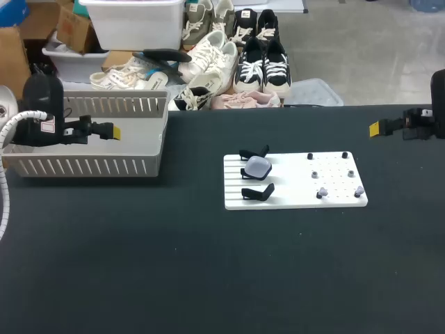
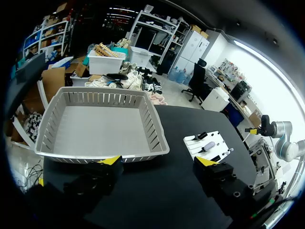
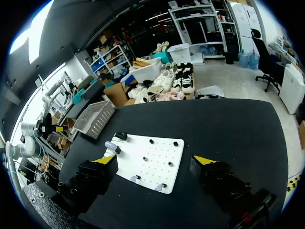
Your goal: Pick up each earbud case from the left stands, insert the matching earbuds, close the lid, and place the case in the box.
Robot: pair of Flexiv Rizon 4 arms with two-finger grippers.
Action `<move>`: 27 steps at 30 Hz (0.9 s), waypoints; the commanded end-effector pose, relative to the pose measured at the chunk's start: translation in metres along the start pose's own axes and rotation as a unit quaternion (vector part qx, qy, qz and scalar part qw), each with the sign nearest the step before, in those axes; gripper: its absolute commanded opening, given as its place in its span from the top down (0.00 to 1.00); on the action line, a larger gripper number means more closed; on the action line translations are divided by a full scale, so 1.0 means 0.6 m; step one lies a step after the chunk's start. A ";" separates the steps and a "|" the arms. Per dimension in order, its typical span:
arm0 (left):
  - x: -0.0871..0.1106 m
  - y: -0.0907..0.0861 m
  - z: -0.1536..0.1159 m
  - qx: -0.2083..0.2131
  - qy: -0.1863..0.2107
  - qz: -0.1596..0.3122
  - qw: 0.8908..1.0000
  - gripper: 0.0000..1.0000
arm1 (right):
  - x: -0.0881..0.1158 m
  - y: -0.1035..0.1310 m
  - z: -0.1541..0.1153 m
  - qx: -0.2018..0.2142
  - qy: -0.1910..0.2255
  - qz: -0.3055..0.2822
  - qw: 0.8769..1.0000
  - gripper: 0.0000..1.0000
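The one earbud case sits on the middle of three black stands at the white board's left end; the outer two are bare and crowd the grasp. I would bring my left gripper, fingers wide and empty, from the grey basket left of the board and lift straight up. My right gripper, fingers wide too, hangs past the board's right end, where earbuds sit.

Earbuds too small; R arm cut off.
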State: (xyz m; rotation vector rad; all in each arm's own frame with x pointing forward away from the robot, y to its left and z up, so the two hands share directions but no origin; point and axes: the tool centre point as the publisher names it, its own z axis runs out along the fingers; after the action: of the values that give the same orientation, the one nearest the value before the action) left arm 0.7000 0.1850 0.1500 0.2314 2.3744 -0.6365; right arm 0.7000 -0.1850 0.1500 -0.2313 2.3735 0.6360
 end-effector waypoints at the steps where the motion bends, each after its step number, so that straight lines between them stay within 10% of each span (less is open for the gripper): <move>1: 0.000 0.000 0.000 0.000 0.000 0.000 1.000 0.00 | 0.000 0.000 0.000 0.000 0.000 0.000 1.000 0.00; 27: -0.009 -0.013 0.008 0.037 0.006 0.048 0.998 0.00 | 0.000 0.000 0.000 0.000 0.000 0.000 1.000 0.00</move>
State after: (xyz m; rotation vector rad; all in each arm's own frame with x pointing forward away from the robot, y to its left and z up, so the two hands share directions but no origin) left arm 0.7001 0.1742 0.1532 0.3476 2.3586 -0.6351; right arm 0.7000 -0.1851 0.1500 -0.2313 2.3735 0.6360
